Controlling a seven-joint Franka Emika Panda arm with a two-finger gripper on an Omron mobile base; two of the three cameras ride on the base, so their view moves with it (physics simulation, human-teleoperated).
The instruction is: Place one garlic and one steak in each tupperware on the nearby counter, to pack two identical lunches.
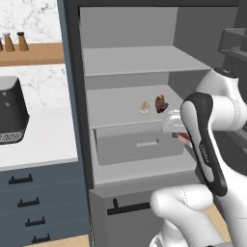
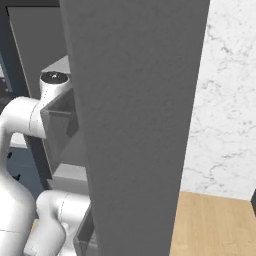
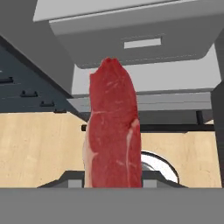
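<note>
A bright-red steak strip (image 3: 114,131) stands centre frame, pinched at its lower end by the gripper (image 3: 113,177); it looks soft, slick and floppy, so a mid-length hold seems safer.

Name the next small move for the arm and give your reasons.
Probably draw the hand back out of the open fridge. The gripper is shut on the red steak strip, which hangs free in front of the drawer, so the pick looks done. A garlic bulb and the brown steak chunk stay shelved.
</note>
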